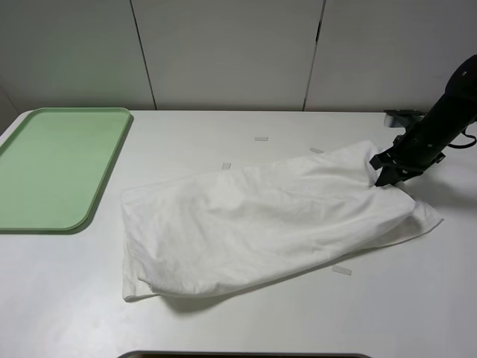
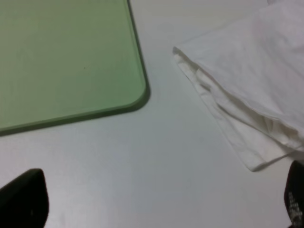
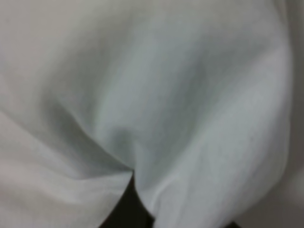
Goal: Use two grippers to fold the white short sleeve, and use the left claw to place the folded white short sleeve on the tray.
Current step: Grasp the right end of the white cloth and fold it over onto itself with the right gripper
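The white short sleeve (image 1: 261,224) lies folded lengthwise across the middle of the table, bunched and wrinkled. My right gripper (image 1: 381,170) is shut on its far right edge and holds that part a little above the table. In the right wrist view the cloth (image 3: 166,95) fills the frame, with a dark finger (image 3: 126,209) showing under it. My left gripper (image 2: 159,202) is open and empty; only its two dark fingertips (image 2: 23,202) show, above bare table between the tray and the shirt's left end (image 2: 251,80). The pale-green tray (image 1: 104,179) lies at the far left, empty; it also shows in the left wrist view (image 2: 137,71).
Small whitish tape strips lie on the table: one behind the shirt (image 1: 261,139), one at its back edge (image 1: 226,165), one in front at the right (image 1: 341,270). A pale panelled wall (image 1: 223,52) stands behind the table. A dark edge (image 1: 246,355) shows at the front.
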`<action>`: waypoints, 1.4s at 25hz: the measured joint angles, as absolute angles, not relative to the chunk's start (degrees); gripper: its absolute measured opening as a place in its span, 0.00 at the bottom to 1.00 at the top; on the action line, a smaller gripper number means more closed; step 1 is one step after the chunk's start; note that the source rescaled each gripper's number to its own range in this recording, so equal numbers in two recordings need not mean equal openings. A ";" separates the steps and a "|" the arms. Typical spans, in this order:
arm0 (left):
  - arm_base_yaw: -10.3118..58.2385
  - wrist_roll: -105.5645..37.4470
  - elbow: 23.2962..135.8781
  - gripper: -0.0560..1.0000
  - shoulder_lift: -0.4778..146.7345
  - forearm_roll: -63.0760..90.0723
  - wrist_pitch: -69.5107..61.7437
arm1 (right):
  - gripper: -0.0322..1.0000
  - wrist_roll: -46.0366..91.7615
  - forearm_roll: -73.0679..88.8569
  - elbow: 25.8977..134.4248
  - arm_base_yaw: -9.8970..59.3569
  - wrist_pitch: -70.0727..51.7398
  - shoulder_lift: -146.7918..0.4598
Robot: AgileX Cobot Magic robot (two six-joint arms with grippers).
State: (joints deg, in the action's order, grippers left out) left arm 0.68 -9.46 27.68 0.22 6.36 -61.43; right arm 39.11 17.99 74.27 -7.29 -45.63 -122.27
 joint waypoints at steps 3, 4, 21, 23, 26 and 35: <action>0.68 -9.46 27.68 1.00 0.22 6.36 -61.43 | 0.12 37.20 15.01 74.38 -5.40 -45.10 -121.80; 0.68 -9.46 27.68 1.00 0.22 6.36 -61.43 | 0.12 36.42 14.10 74.38 -4.70 -44.96 -121.55; 0.68 -9.46 27.68 1.00 0.22 3.29 -61.43 | 0.12 4.17 1.94 74.33 12.62 -46.95 -111.06; 0.68 -9.46 27.68 1.00 0.22 2.72 -61.43 | 0.12 1.78 1.94 74.33 14.74 -47.93 -110.98; 0.68 -9.46 27.68 1.00 0.22 2.61 -61.43 | 0.12 0.00 1.91 74.33 18.46 -49.26 -110.98; 0.68 -9.46 27.68 1.00 0.22 2.61 -61.43 | 0.12 -2.21 4.16 74.33 25.70 -50.63 -110.80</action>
State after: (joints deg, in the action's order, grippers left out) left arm 0.68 -9.46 27.68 0.22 2.61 -61.43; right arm -2.21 4.16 74.33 25.70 -50.63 -110.80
